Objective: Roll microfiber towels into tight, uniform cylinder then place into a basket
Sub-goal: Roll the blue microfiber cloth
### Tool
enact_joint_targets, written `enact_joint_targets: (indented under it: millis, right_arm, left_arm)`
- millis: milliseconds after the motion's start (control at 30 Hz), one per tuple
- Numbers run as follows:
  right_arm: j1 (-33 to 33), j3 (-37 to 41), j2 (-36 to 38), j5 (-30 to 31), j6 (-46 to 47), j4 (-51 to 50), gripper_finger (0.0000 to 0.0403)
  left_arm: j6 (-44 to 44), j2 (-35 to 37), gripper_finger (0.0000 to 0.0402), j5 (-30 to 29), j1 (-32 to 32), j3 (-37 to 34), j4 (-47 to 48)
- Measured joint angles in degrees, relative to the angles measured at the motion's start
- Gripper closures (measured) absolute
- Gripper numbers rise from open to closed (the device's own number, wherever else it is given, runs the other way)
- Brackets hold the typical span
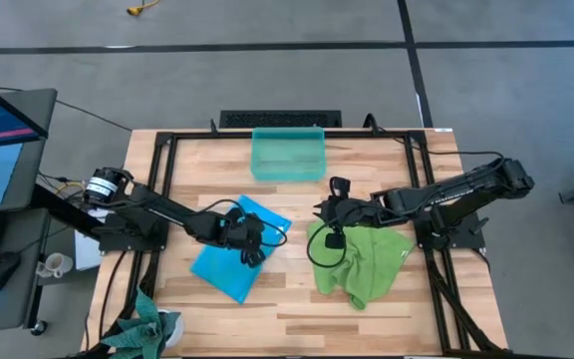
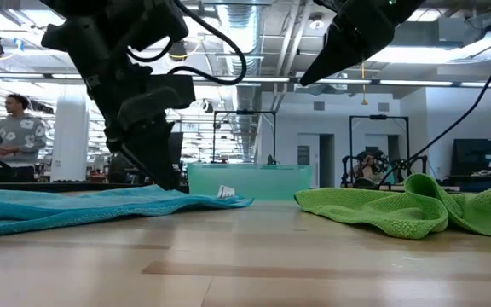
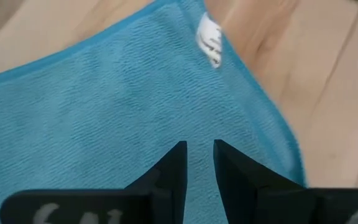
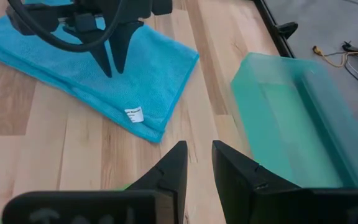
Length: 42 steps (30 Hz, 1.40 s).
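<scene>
Two microfiber towels lie on the wooden tabletop (image 1: 297, 304), well apart from each other. The blue towel (image 1: 229, 264) lies flat on the left half; a small white label (image 4: 133, 114) is sewn at one edge near a corner, and its print is too small to read. The green towel (image 1: 367, 261) lies crumpled on the right half. The basket (image 1: 288, 153) stands at the far edge of the tabletop, between the two towels.

The left claw (image 4: 112, 64) points down onto the blue towel, its fingers pressed nearly together with a narrow gap and nothing pinched between them. The right claw (image 1: 329, 207) hangs above the tabletop beside the green towel, its fingers likewise drawn close and holding nothing.
</scene>
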<state>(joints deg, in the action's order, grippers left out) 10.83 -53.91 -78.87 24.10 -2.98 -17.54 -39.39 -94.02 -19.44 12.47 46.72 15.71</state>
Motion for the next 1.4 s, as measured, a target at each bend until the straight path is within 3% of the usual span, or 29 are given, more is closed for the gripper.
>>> enact_joint_targets:
  millis: [400, 1133, 1400]
  right_arm:
    - [0.0, 0.0, 0.0, 0.0, 0.0, 0.0, 0.0307]
    - [1.9, 0.0, 0.0, 0.0, 4.2, -0.4, 0.0307]
    - [3.6, 0.0, 0.0, 0.0, 4.1, -0.4, 0.0307]
  left_arm:
    - [-7.7, 0.0, 0.0331, -9.7, -2.8, 0.0, 12.5]
    - [-7.8, 0.1, 0.0331, -8.0, -10.0, 0.0, 18.4]
    - [-15.5, 0.1, 0.0331, -6.5, -13.2, 0.0, 26.6]
